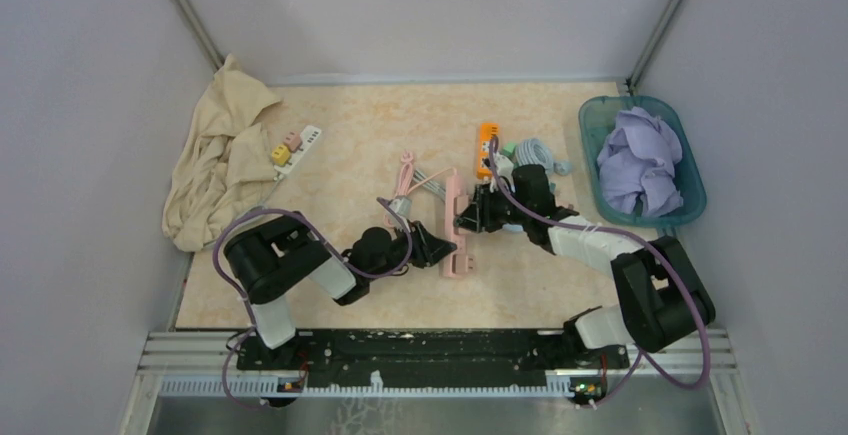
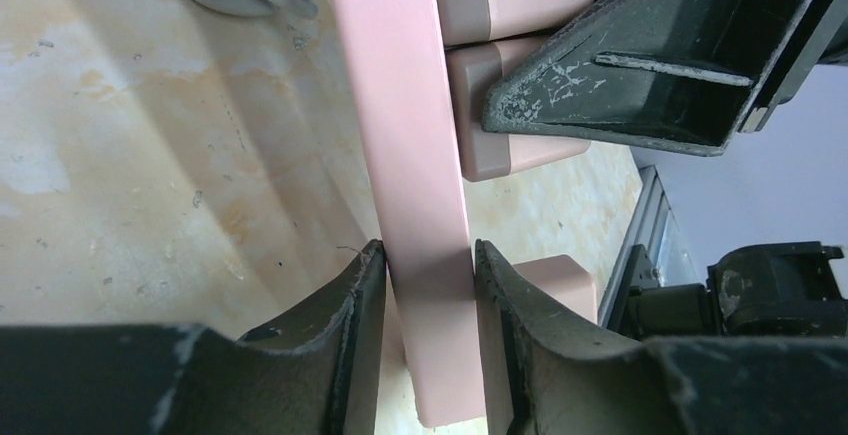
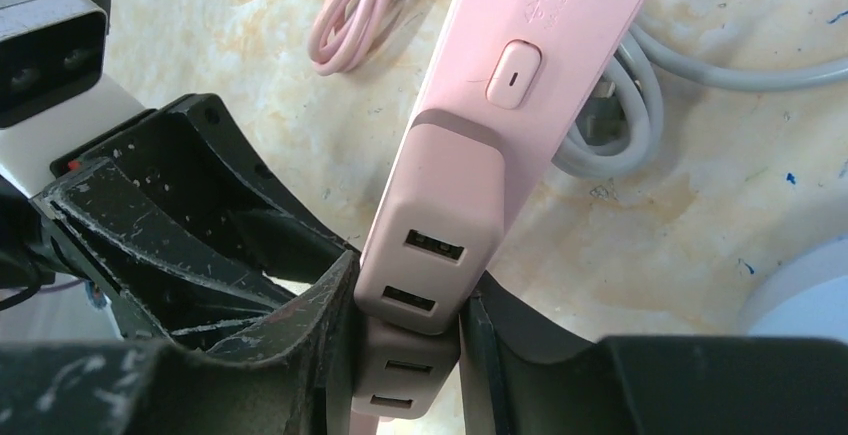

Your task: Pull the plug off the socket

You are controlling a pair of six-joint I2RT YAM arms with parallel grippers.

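Left gripper [image 2: 428, 330] is clamped narrow across the pink power strip [image 2: 410, 135], near its end. Right gripper [image 3: 410, 290] is pinched on the pink USB plug [image 3: 430, 225], which is seated in the strip, mid-table [image 1: 350, 135]. Bare tabletop to the left; grey cable [image 3: 740, 77] close right.

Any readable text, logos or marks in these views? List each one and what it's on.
"BULL": embossed near the end of the pink power strip, right wrist view; a smaller line beneath it is too fine to read.
A short bar mark, no letters: on the strip's switch button.
plug: two USB ports face the camera, no print visible.
orange strip, top view: pale markings, too small to read.
Left wrist view: no text.
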